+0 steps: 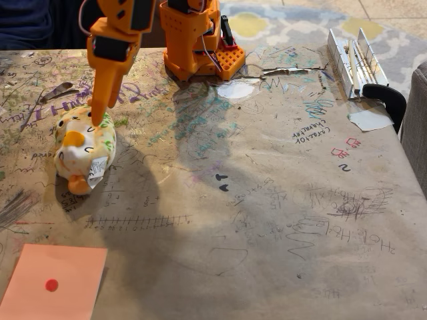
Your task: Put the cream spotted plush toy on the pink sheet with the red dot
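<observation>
At the near left corner of the fixed view lay the pink sheet with the red dot (53,282), flat on the scribbled brown table (267,220) and bare, so the placing was not yet done. Farther back on the left stood the cream spotted plush toy (83,149), resting on the table, well apart from the sheet. The orange gripper (100,117) came down on the toy's top from above, its tip touching the plush; whether its fingers were spread or pinching the fabric could not be told from this angle. By my judgement the task stood at the grasp, with lifting, carrying nearward and setting down all left. To the right, at the far side, sat the arm's orange base (197,43), then a white paper scrap (370,120) and a metal clamp (353,60) at the far right edge. Nothing lay between toy and sheet.
</observation>
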Action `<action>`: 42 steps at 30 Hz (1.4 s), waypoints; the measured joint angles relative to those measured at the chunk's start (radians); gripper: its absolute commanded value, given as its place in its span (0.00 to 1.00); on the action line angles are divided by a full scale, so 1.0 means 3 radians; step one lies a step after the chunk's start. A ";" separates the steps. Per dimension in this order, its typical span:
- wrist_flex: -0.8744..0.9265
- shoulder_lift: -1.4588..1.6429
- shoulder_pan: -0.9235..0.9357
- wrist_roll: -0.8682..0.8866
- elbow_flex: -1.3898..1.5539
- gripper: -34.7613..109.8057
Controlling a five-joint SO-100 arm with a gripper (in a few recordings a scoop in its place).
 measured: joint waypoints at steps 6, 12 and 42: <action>0.0383 -0.0614 -0.0020 -0.0102 -0.0608 0.52; 0.0736 -0.0910 -0.0286 0.0066 -0.0818 0.53; 0.0634 -0.2321 -0.0020 0.0066 -0.2454 0.24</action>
